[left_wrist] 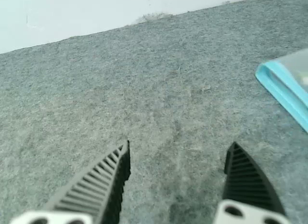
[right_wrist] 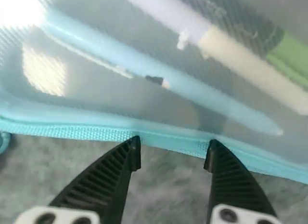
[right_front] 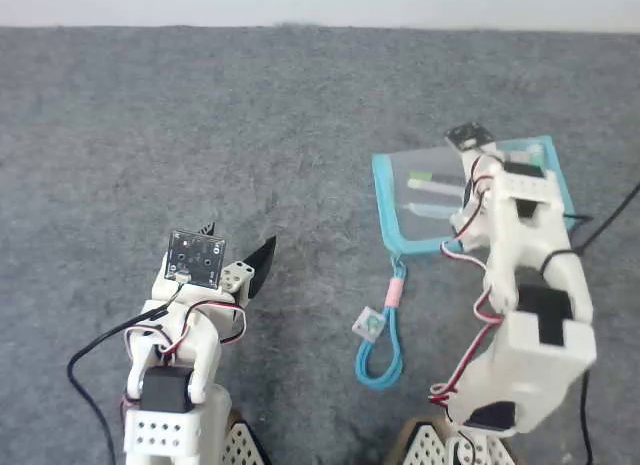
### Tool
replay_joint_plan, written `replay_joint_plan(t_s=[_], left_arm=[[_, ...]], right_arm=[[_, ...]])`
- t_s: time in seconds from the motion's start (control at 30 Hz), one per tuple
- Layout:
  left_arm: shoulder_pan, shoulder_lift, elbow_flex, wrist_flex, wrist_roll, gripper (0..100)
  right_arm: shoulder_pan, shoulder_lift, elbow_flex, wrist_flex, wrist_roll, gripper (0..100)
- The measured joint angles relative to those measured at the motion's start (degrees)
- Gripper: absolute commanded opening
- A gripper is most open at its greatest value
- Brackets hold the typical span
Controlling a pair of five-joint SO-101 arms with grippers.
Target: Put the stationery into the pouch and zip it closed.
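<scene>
At the pouch (right_wrist: 96, 130) edge, right fingers (right_wrist: 110, 176) spread; left fingers (left_wrist: 103, 185) spread over carpet (left_wrist: 144, 89).

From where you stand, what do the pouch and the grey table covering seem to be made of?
The pouch looks like clear, glossy soft plastic: pens show through and light glares off it; its turquoise border looks woven, probably fabric tape. The table covering looks like matte grey felt or short carpet, fuzzy and mottled.

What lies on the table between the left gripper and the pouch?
Bare grey carpet alone separates the left gripper from the pouch, as the high view shows.
</scene>
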Motion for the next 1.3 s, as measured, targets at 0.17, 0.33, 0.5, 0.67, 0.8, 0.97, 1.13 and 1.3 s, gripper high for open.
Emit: replay_joint_plan(t_s=[0.17,0.33,0.5,0.67,0.8,0.97,1.13,1.3], left_arm=[[0.0,0.0,0.0,0.0,0.0,30],[0.0,0.0,0.0,0.0,0.0,30],[0.0,0.0,0.0,0.0,0.0,30],[0.0,0.0,0.0,0.0,0.0,30],[0.0,0.0,0.0,0.0,0.0,30],[0.0,0.0,0.0,0.0,0.0,30],[0.0,0.0,0.0,0.0,0.0,30],[0.0,0.0,0.0,0.0,0.0,30]], right_arm=[[-1.8,4.7,-10.5,7.4,-1.3,23.1],[-5.7,3.3,-12.2,11.7,-5.7,23.2],[-11.6,-6.8,-0.4,10.5,-8.8,23.4],[-19.2,-19.3,16.7,6.1,-14.3,23.2],[-24.3,-22.4,21.0,4.6,-19.7,23.2],[-24.8,-21.8,21.4,-1.1,-26.7,23.2],[-24.8,-15.6,21.4,-6.6,-33.7,23.1],[-25.2,-12.5,21.3,-8.9,-37.1,17.2]])
